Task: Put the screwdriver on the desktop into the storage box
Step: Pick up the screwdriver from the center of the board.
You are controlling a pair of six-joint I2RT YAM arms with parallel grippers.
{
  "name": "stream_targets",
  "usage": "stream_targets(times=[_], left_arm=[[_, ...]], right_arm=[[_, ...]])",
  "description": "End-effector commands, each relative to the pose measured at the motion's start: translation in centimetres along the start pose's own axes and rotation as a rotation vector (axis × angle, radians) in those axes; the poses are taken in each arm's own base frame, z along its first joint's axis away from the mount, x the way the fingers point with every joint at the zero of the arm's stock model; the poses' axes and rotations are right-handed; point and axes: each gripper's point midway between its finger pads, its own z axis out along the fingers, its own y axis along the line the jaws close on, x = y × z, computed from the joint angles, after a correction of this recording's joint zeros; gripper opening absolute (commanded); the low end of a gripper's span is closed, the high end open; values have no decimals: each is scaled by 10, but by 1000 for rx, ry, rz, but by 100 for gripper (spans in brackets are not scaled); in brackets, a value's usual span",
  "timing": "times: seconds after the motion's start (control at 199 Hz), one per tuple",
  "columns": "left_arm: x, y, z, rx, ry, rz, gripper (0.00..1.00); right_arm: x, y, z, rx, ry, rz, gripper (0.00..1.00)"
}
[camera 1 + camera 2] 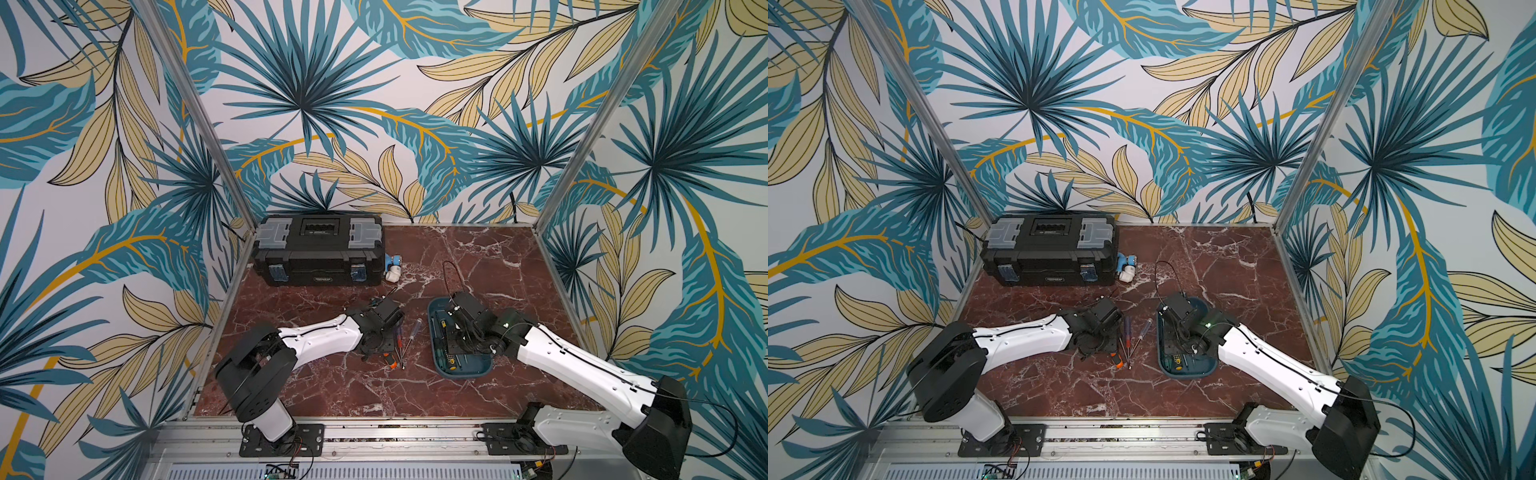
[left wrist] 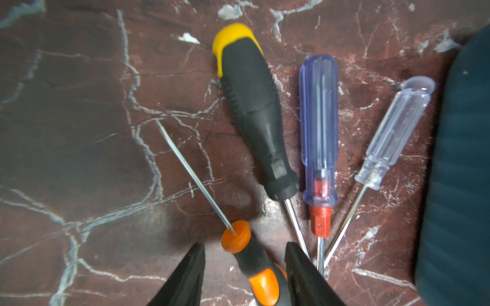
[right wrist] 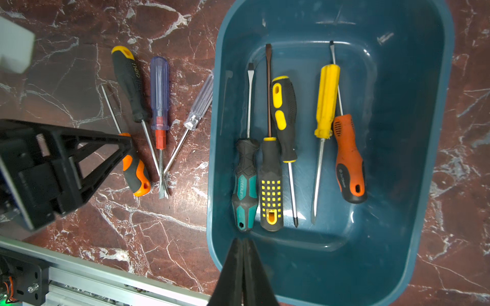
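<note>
Front edge: the aluminium frame rail (image 1: 374, 432) crosses the bottom of both top views, with both arm bases bolted to it.
Near strip: the desktop (image 1: 353, 390) lies bare between the rail and the tools, at lower centre.
Left gripper: the left gripper (image 2: 244, 245) sits low, left of centre in both top views. Its fingers are parted and straddle the handle of the orange-and-black screwdriver (image 2: 261, 278) behind its orange collar. A gap shows on one side, so nothing is clamped.
Loose tools: beside it lie the yellow-capped screwdriver (image 2: 252, 111), the blue-handled screwdriver (image 2: 318, 127) and the clear-handled screwdriver (image 2: 397, 132). They are fanned out, with their tips meeting.
Tight spot: the clear handle ends just beside the box wall; whether it touches cannot be told.
Right gripper: the right gripper (image 3: 242, 241) has its fingers pressed together and holds nothing. It hangs above the box's near rim.
Storage box: the storage box (image 3: 424, 185) sits right of centre in both top views. Five screwdrivers lie lengthwise in it, and the right part of its floor is bare in the right wrist view.
Far side: the black toolbox (image 1: 320, 249) fills the desktop's upper-left corner. To its right sits a small blue-and-white object; beyond that the marble runs bare to the frame.
</note>
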Motion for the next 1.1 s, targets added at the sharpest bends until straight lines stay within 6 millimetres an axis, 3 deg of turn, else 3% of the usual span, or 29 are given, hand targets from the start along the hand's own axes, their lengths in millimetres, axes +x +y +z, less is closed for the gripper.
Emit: stream_targets(times=[0.0,0.126,0.286,0.678,0.798,0.929,1.099], left_arm=[[-7,-12,0,14,-2,-19,52],[0,-4,8,-29,27,-32,49],[5,6,14,-74,46,-45,33],[4,25,-1,-132,10,-70,0],[-6,29,-23,-132,-49,-81,0],[-27,24,-67,-67,-169,-89,0],[-53,-18,-131,292,-334,-81,0]], right_arm=[[4,-1,0,-7,0,10,10],[4,0,-3,-16,-6,12,10],[2,2,-7,-31,-14,16,10],[2,9,-13,-71,-24,23,9],[3,20,-15,-121,-21,22,9],[4,46,-15,-252,-9,36,16],[-1,101,-31,-596,-23,78,49]])
